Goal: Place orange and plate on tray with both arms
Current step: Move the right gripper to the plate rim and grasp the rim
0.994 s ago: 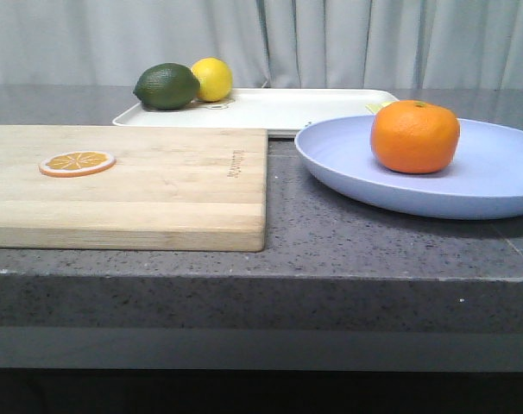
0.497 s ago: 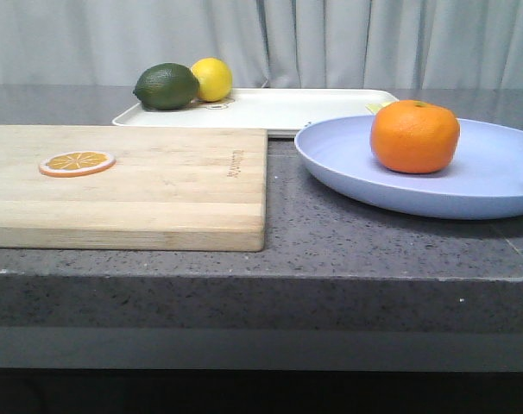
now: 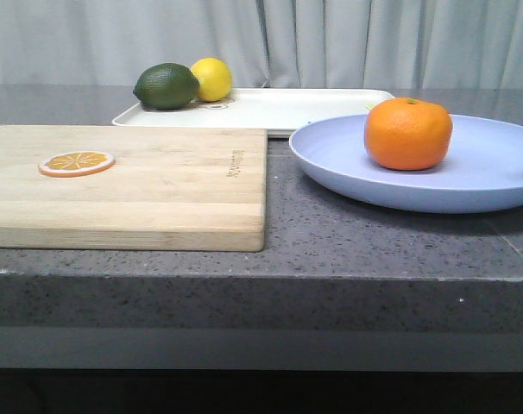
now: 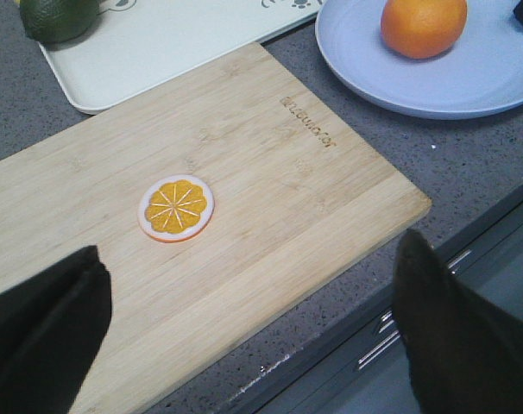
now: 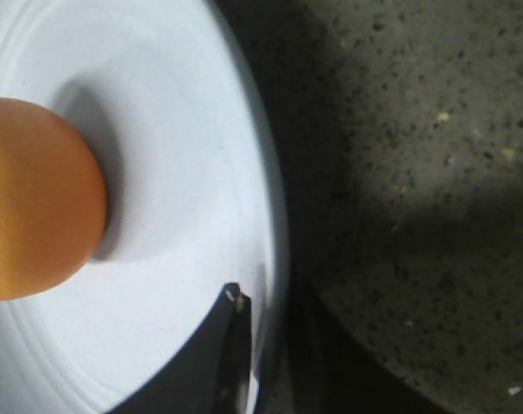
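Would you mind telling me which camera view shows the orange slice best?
The left wrist view: it looks down on the orange slice, showing its whole face on the cutting board. The front view shows the slice only as a thin, flattened ellipse. The right wrist view does not show it.

The front view sits low, almost level with the surface, and faces forward across the cutting board toward the curtain. The left wrist view looks steeply down from well above the same board, its tool framing the near edge, and shares with the front view the orange slice, tray, plate and orange. The right wrist view hangs very close over the plate's rim, showing only plate, orange and surface.
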`<state>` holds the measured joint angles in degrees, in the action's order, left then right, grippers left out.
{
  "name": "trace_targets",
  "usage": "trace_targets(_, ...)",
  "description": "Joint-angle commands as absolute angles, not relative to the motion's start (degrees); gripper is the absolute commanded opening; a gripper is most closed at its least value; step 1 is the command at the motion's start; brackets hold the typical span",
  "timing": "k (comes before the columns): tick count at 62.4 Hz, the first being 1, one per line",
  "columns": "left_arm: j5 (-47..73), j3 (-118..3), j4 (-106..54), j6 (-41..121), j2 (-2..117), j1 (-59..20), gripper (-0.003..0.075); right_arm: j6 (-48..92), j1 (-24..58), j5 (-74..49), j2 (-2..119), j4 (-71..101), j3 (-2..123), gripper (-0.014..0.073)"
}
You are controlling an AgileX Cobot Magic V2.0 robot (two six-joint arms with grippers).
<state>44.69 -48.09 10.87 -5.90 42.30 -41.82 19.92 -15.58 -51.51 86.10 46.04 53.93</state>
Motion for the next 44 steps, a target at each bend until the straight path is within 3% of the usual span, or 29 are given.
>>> trace_targets(1, 40.6, -49.4, 11.4, -6.4, 42.3, -41.6, 0.0640, 20.7, -15.5, -51.3, 84.4, 48.8, 55.6, 0.0027)
trace_targets(13, 40.6, -49.4, 11.4, -6.4, 42.3, -41.6, 0.0640, 20.7, -15.5, -51.2, 84.4, 48.8, 55.6, -0.0067)
trace_targets(44, 40.5, -49.4, 11.4, -6.4, 42.3, -41.6, 0.0640, 20.5, -15.5, -54.7, 84.4, 50.5, 60.1, -0.0069)
